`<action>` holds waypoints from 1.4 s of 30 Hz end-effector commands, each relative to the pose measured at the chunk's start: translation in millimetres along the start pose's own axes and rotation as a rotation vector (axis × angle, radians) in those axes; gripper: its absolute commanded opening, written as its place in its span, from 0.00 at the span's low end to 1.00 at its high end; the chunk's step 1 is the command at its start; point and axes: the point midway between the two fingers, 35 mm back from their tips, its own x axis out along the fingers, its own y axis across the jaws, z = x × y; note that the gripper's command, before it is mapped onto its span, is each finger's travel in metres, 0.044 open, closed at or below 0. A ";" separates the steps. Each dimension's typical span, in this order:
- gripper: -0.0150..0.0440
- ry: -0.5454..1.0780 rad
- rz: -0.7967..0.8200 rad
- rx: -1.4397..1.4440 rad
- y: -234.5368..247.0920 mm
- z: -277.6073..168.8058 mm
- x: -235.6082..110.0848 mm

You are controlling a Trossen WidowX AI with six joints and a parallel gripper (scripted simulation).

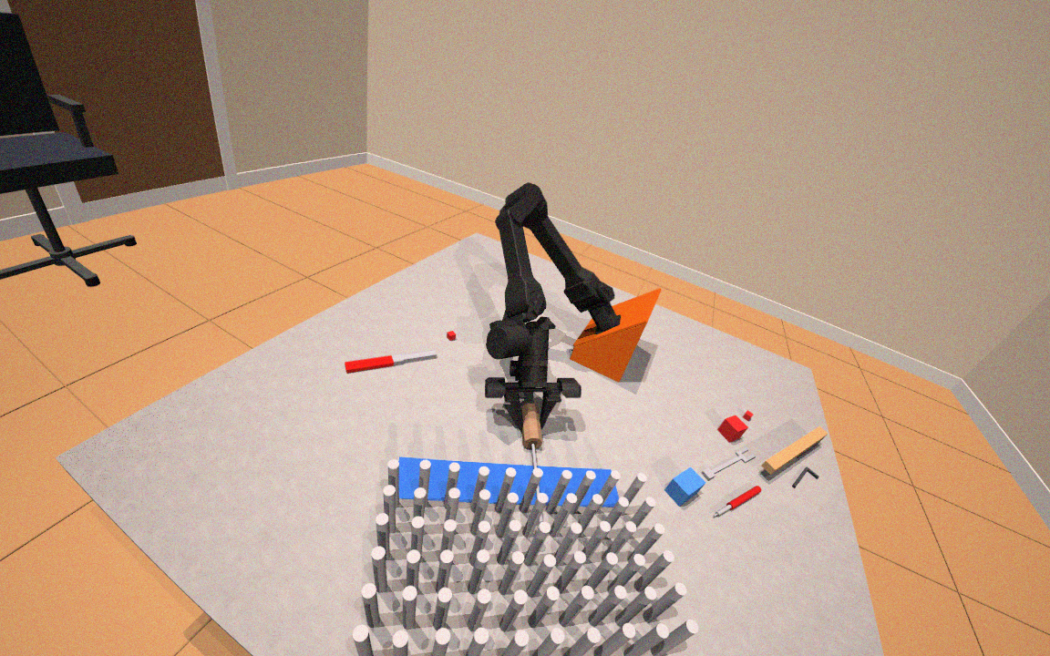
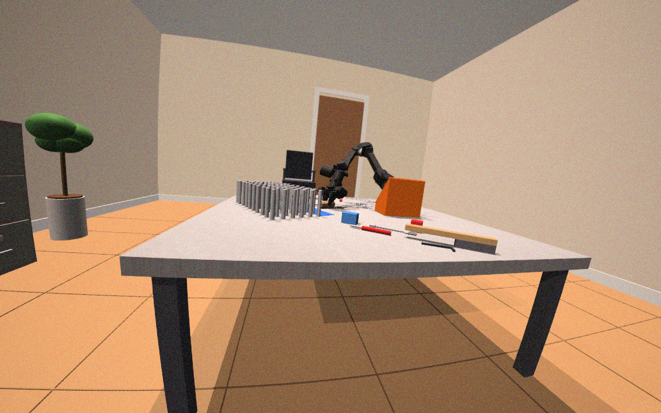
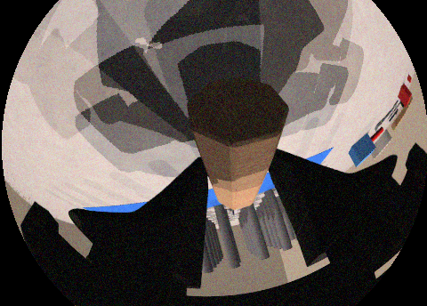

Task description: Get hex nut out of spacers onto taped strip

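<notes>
The jaws of the gripper (image 1: 531,412) are clamped on a wooden-handled hook tool (image 1: 531,427), its thin shaft crossing the blue taped strip (image 1: 463,476) toward the spacers (image 1: 504,554).

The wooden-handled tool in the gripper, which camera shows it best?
The top view: the wooden-handled tool shows whole, handle in the gripper, thin shaft reaching over the blue strip among the spacers. The wrist view shows only the handle end-on. In the exterior view it is too small to make out.
</notes>
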 end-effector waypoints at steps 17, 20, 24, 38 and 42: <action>0.25 0.001 -0.002 -0.006 -0.8 11.2 -6.6; 0.25 0.001 -0.002 -0.006 -0.8 12.8 -7.5; 0.25 0.000 -0.002 -0.006 -0.8 15.0 -8.7; 0.25 0.000 -0.002 -0.007 -0.8 22.1 -12.6; 0.25 0.000 -0.002 -0.007 -0.8 24.1 -13.7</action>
